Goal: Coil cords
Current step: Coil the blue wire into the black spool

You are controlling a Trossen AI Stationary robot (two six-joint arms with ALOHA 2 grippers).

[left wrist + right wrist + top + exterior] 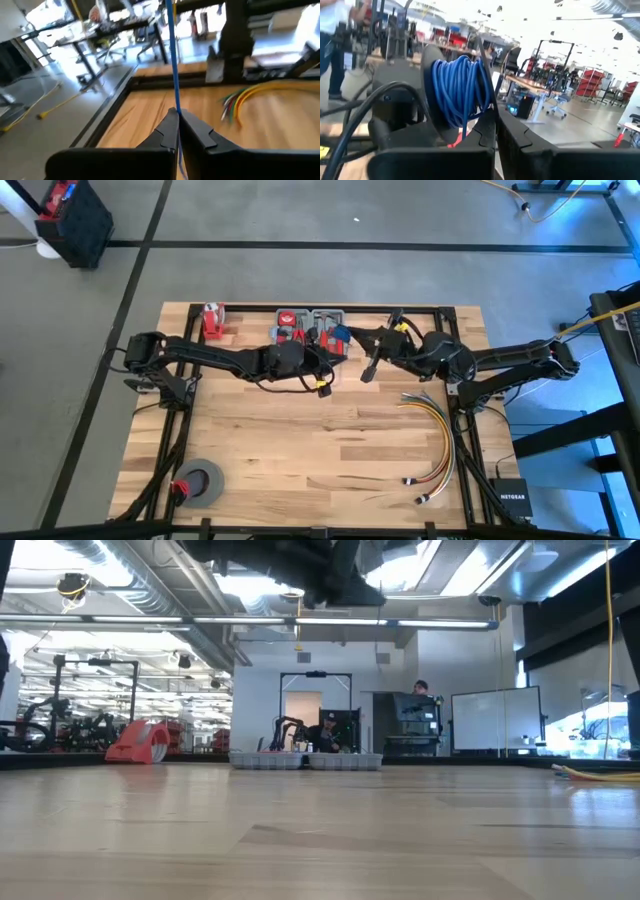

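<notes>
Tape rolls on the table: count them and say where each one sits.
1. The grey tape roll lies flat near the table's front-left corner, on the left arm's side. Others may be hidden under the arms.

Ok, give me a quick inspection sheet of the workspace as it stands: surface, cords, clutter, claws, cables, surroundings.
Surface: wooden table, bare in the middle.
Job's things: blue cord pinched in left claw; blue coil at right claw.
Clutter: grey tape roll, parts trays, red object.
Claws: both shut, raised over the table.
Cables: yellow, orange and red bundle, lying right.
Surroundings: person behind the table.
</notes>
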